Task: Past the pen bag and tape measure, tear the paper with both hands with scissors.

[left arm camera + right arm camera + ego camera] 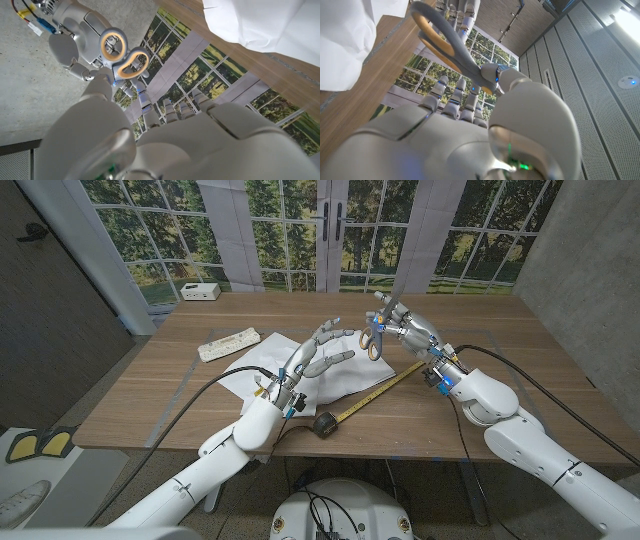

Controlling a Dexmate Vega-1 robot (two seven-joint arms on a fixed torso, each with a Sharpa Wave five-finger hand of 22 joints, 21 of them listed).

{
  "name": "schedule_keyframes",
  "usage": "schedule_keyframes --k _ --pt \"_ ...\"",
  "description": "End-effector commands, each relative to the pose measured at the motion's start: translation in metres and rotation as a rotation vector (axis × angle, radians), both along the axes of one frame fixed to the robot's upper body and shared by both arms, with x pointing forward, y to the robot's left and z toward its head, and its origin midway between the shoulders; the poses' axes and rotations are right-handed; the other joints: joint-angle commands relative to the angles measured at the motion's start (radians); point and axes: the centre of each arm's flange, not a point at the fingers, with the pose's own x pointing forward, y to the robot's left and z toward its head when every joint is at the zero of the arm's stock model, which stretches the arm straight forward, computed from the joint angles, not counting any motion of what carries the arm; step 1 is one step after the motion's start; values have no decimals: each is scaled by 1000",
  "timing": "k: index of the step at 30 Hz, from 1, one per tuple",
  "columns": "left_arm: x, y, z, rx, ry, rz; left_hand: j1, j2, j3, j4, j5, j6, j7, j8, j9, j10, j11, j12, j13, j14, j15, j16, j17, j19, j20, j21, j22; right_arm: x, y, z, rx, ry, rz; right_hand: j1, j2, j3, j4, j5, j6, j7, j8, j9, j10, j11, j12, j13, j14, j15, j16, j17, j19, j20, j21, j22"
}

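Right hand (470,140) gripping grey scissors (452,47) with orange-lined handles tilted toward eleven o'clock; white paper (350,35) on wooden table (365,95) at ten o'clock.

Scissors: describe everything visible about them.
The scissors have grey handles with orange-lined finger loops, plastic by the look, and a blade rising above the loops. The right hand holds them raised off the table, past the paper. The blades look closed.

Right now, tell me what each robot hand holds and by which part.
Right robot hand holds the scissors near the pivot. Left robot hand holds nothing, over the paper.
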Motion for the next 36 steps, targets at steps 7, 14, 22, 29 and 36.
schedule_keyframes --k 7,14,22,29,36 --pt "-1 -5 -2 -2 -3 -4 18 1 -5 5 7 6 2 4 2 4 -1 11 2 -4 -42 4 2 -1 -10 5 0 0 3 -3 -8 5 3 -3 8 5 -4 6 10 2 2 2 157 -134 33 -7 22 -141 4 3 3 -1 2 3" --pt "-1 -3 -3 -4 -1 -5 16 0 -10 7 6 8 2 2 2 6 -3 12 2 -2 -43 5 2 -1 -13 5 0 0 2 -4 -8 10 0 8 12 0 -15 -3 22 0 4 2 215 -131 41 -37 36 -146 9 7 7 -10 3 3" --pt "-1 -1 -4 -9 2 -6 13 -2 -15 11 5 5 1 -2 1 7 -6 13 2 -2 -45 5 2 0 -15 5 0 -1 3 -2 -25 -2 -11 93 58 -90 -26 -65 24 -13 -1 2 195 -122 47 -96 147 -184 119 138 127 -88 55 22" --pt "1 0 -7 -16 10 -12 9 -5 -23 15 4 -6 -5 -10 1 8 -10 13 2 -1 -46 5 3 0 -15 5 1 2 3 -2 -28 23 11 297 71 -251 -14 -112 18 -37 -2 11 158 -98 34 -26 253 -191 590 678 378 -168 380 248" --pt "3 -1 -8 -19 15 -17 6 -5 -29 17 3 -25 1 -21 0 9 -10 13 1 1 -48 6 3 2 -14 6 1 5 4 -3 -34 47 46 372 79 -274 26 -119 13 -42 -1 15 120 -59 56 -56 456 -190 763 737 540 -265 676 459"
